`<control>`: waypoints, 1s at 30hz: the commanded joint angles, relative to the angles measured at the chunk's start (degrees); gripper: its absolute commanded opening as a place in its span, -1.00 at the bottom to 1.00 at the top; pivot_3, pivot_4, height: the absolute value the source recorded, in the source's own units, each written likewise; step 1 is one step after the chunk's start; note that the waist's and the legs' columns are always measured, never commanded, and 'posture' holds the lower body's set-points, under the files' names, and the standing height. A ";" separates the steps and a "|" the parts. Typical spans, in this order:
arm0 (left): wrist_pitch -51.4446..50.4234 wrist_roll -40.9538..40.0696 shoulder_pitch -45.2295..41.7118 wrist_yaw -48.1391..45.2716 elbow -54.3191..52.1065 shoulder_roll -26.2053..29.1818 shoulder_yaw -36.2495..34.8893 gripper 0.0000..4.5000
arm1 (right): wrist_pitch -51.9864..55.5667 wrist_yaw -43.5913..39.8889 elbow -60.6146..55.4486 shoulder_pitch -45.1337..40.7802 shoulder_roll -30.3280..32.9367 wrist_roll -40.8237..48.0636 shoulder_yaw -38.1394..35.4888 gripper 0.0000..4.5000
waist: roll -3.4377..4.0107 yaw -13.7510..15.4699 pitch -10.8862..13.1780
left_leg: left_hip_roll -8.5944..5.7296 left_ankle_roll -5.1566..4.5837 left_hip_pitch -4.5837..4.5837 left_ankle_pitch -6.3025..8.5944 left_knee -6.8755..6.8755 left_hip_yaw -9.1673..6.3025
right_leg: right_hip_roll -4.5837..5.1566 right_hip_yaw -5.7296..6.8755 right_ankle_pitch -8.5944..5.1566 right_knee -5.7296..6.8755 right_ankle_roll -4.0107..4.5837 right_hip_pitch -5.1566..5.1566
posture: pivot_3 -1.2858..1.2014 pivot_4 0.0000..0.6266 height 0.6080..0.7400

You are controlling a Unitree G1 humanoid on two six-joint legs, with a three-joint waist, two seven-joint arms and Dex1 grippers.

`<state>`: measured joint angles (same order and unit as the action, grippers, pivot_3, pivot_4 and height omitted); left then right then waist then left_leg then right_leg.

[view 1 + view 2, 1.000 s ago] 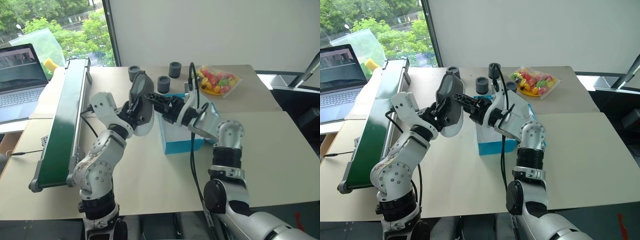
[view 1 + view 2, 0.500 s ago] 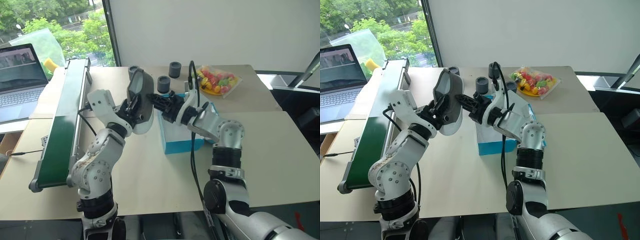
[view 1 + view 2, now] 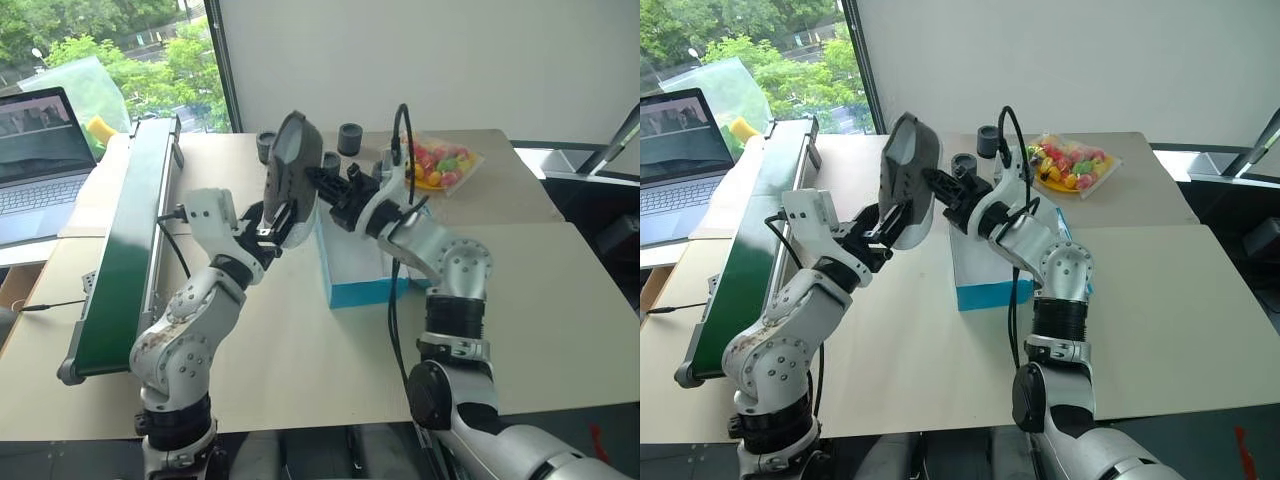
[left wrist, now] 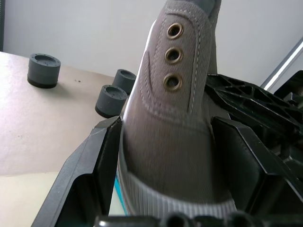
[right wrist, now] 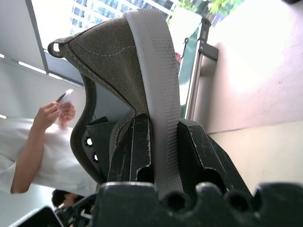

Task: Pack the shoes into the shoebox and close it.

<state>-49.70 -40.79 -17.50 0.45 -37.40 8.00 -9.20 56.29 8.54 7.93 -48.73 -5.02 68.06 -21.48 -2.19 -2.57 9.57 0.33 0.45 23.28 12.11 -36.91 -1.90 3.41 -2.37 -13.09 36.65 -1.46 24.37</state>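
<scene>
Above shoebox: right tool pinching grey shoe (held upright); left tool spread around it.

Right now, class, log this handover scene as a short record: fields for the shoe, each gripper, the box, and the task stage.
shoe: grey canvas shoe, held up on end above the table
right gripper: shut on the shoe's sole edge
left gripper: fingers either side of the shoe, contact unclear
shoebox: cyan, on the table under the right arm
task stage: shoe not yet in the shoebox
</scene>
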 commanded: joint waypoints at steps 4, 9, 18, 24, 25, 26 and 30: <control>-5.84 -12.32 4.56 -9.26 -9.41 11.80 -2.30 0.43 | 4.67 0.15 -3.67 -3.71 5.56 0.48 3.00 -0.79 | 0.20 -0.08 0.12 | 0.04 0.00 0.00 0.00 -0.01 0.03 | -0.04 -0.02 0.00 0.03 0.01 0.04 | 0.03 -0.52 1.00; -1.45 -5.53 8.56 -25.36 -10.03 31.72 0.05 0.43 | 15.21 -1.09 0.29 -11.46 14.16 -0.64 6.98 -0.79 | 0.27 -0.09 0.17 | 0.02 -0.01 -0.04 0.00 0.02 0.07 | -0.06 -0.01 -0.04 -0.02 0.04 0.03 | 0.03 -0.52 1.00; 11.58 5.62 9.57 -37.31 -0.16 38.06 5.67 0.43 | 21.90 -12.67 17.63 -22.34 27.44 -16.57 18.64 -0.79 | 0.33 0.26 0.20 | 0.07 -0.05 0.02 0.02 0.11 0.15 | -0.09 0.01 -0.07 -0.37 0.10 0.01 | 0.03 -0.52 1.00; 13.19 8.39 9.75 -36.81 -0.51 34.88 9.11 0.43 | 11.48 -23.58 35.08 -25.92 30.45 -33.80 29.09 -0.79 | 0.33 0.13 0.21 | 0.08 -0.34 0.21 0.21 0.13 0.28 | -0.05 -0.04 -0.09 -0.57 0.00 0.11 | 0.03 -0.52 1.00; 13.13 8.61 9.74 -36.70 -0.71 34.61 9.29 0.43 | 10.73 -24.65 37.17 -26.43 30.28 -35.38 29.18 -0.79 | 0.33 0.06 0.21 | 0.09 -0.34 0.29 0.21 0.13 0.29 | -0.05 -0.06 -0.08 -0.56 0.01 0.21 | 0.03 -0.52 1.00; 12.98 8.61 9.80 -36.52 -1.03 34.27 9.27 0.43 | 9.74 -25.66 39.27 -26.64 29.99 -37.21 29.55 -0.79 | 0.33 0.02 0.21 | 0.10 -0.34 0.38 0.21 0.13 0.32 | -0.05 -0.10 -0.08 -0.50 0.01 0.32 | 0.03 -0.52 1.00; 12.71 8.95 9.85 -36.33 -2.05 33.77 9.01 0.43 | 5.62 -26.41 45.84 -26.95 28.55 -43.65 29.62 -0.79 | 0.33 -0.03 0.20 | 0.10 -0.33 0.60 0.20 0.09 0.42 | -0.05 -0.26 -0.05 -0.26 0.03 0.70 | 0.03 -0.52 1.00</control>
<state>-37.67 -31.87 -7.63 -36.04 -36.97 41.94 0.39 64.81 -17.19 52.60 -73.70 23.74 26.88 8.63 -1.86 -2.60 9.77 0.45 0.12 23.87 12.31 -36.83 -1.48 3.36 -2.63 -13.14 36.43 -1.43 25.08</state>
